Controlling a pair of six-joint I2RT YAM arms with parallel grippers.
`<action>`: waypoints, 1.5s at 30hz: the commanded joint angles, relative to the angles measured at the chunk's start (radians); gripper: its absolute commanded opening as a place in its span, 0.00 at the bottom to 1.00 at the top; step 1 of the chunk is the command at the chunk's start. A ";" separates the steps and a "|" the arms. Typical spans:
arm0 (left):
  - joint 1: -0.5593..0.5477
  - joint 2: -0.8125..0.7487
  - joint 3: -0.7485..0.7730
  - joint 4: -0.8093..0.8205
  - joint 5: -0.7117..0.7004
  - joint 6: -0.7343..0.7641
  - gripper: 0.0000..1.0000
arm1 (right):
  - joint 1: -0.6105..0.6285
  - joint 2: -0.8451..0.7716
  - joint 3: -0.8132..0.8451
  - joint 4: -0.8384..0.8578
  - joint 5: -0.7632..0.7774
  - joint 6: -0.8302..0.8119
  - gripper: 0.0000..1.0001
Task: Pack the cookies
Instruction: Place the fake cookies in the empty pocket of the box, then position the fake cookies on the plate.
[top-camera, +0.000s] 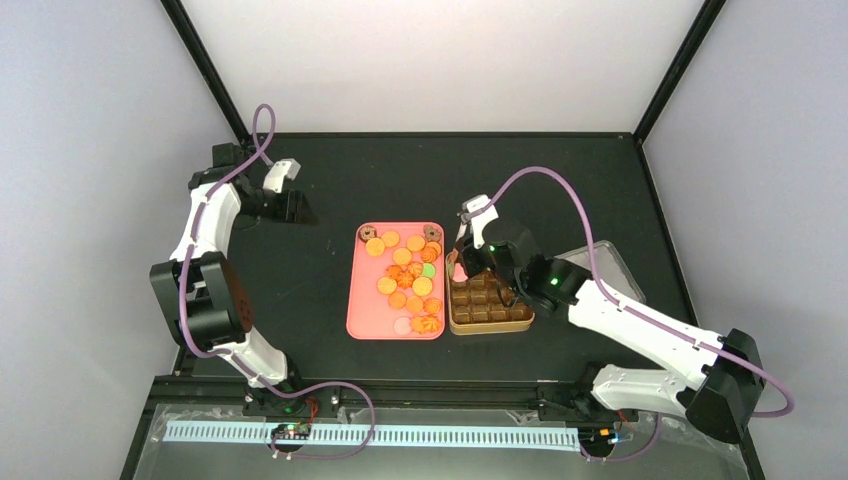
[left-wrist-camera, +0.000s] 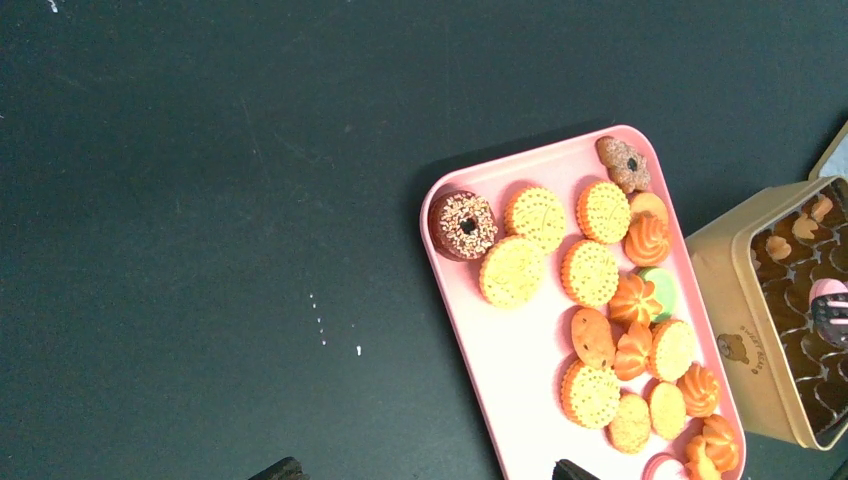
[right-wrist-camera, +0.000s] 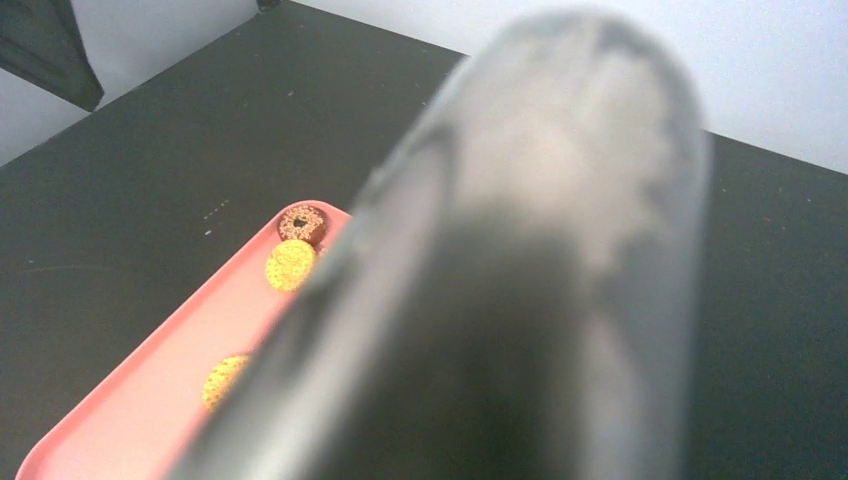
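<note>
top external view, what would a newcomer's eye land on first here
The pink tray in the middle of the black table, strewn with orange and yellow cookies, stands out first. Close beside it on the right sits a tan box with a brown compartment insert, the right gripper poised over its far left corner. The left gripper hangs open, well off to the tray's left.

One tray (left-wrist-camera: 520, 360), one tin (left-wrist-camera: 735, 305) (some twenty cookies (left-wrist-camera: 590, 272))
</note>
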 joint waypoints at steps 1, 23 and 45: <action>-0.002 -0.025 0.029 -0.020 0.026 0.010 0.66 | -0.020 -0.017 -0.013 0.006 0.000 0.017 0.21; -0.001 -0.023 0.025 -0.005 0.008 0.005 0.66 | -0.064 -0.011 0.007 -0.014 -0.072 0.021 0.43; -0.002 -0.026 0.029 -0.003 -0.016 0.002 0.65 | -0.130 -0.017 -0.070 0.043 -0.192 0.152 0.35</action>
